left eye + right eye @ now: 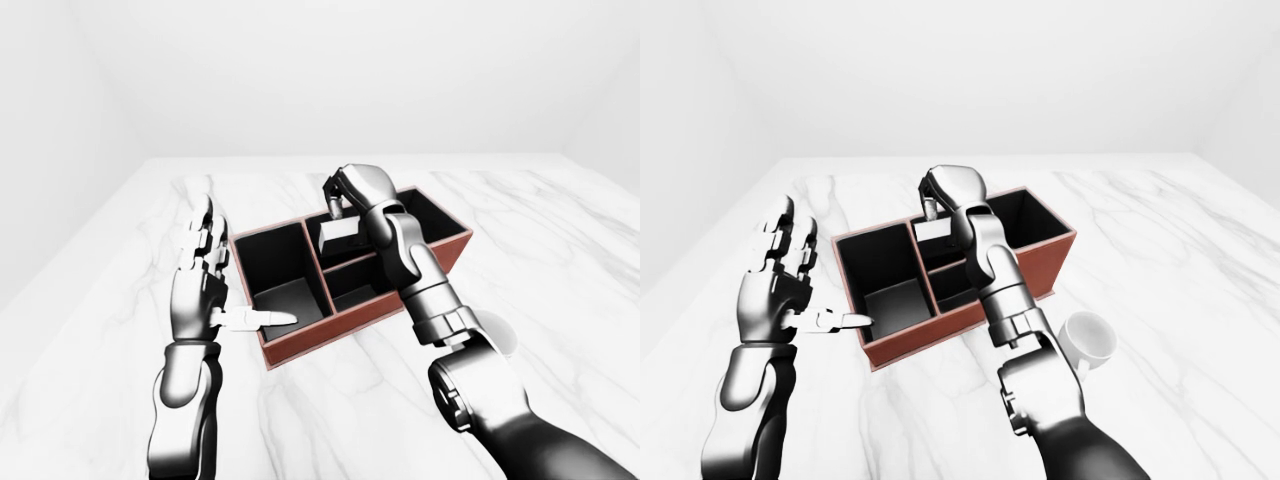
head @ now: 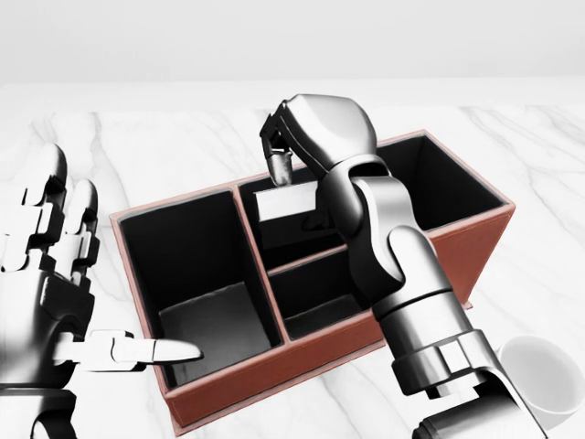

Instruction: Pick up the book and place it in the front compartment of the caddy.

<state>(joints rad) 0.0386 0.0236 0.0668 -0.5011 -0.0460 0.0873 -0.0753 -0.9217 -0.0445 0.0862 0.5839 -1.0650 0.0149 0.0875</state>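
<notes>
While the right robot hand [image 2: 291, 160] pinches the small pale grey book [image 2: 288, 203] above the upper middle compartment of the reddish-brown black-lined caddy [image 2: 462, 242], the left robot hand [image 2: 64, 302] (fingers spread wide) hovers beside the caddy's left end over the white marble surface [image 2: 164, 146]; a white cup [image 1: 1088, 340] stands nearby.

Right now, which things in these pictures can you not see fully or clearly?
- Pale grey book: in the head view the right hand and its forearm cover its right end.
- Red-brown leather caddy: that arm hides part of the two small compartments.
- White cup: cut off by the head view's lower right edge.
- Left hand: cut off at the left edge.
</notes>
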